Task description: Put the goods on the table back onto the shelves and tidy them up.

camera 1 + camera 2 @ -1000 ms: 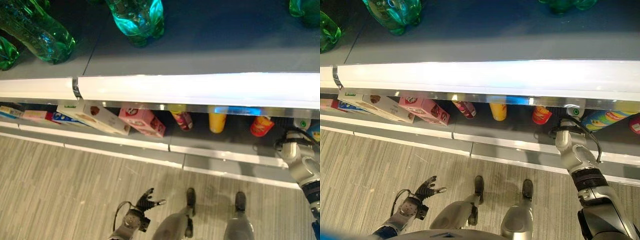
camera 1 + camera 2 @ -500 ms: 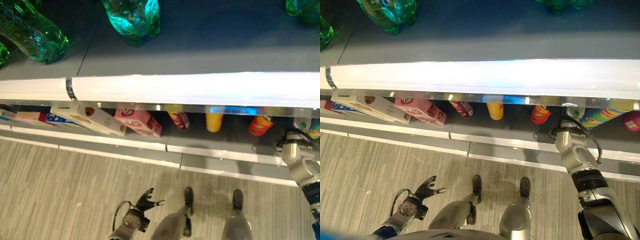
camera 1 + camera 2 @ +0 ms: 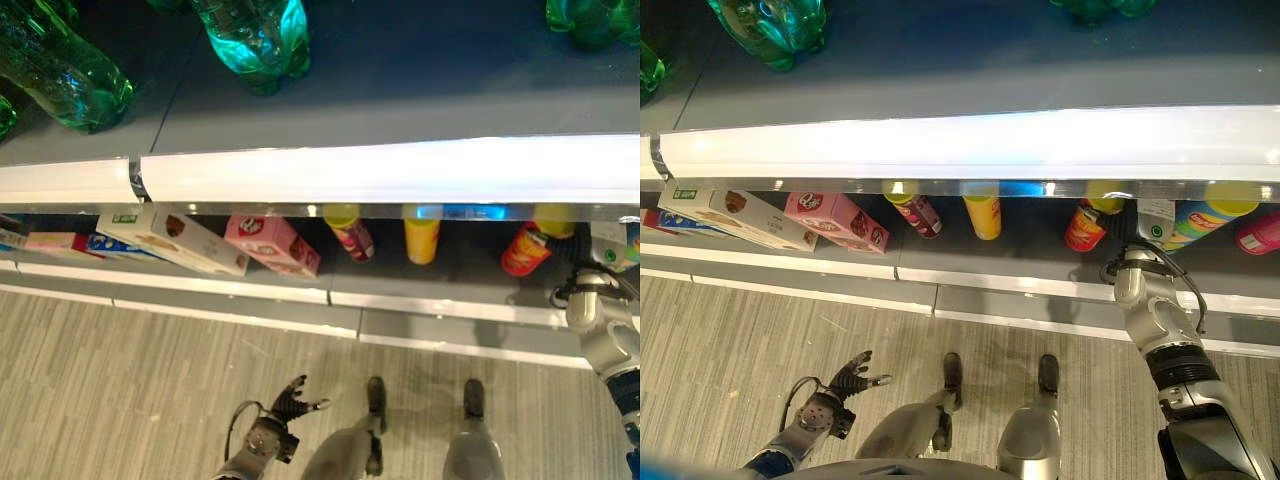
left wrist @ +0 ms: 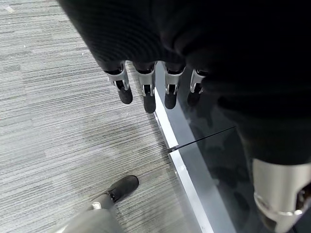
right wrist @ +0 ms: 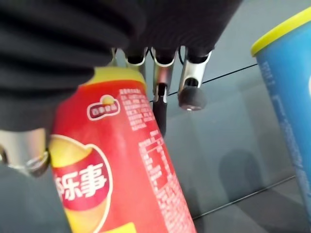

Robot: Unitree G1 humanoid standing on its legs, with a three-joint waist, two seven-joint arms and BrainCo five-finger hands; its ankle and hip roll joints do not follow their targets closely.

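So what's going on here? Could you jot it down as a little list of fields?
Right hand: reaching into the lower shelf, fingers curled around a red can
Left hand: low over the floor, fingers spread, holding nothing
Upper shelf: green bottles
Lower shelf goods: white box, pink box, yellow can, blue can

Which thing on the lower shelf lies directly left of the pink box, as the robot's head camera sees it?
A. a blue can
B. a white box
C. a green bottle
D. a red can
B: on the lower shelf the white box lies tilted just left of the pink box; the green bottles stand on the upper shelf instead.
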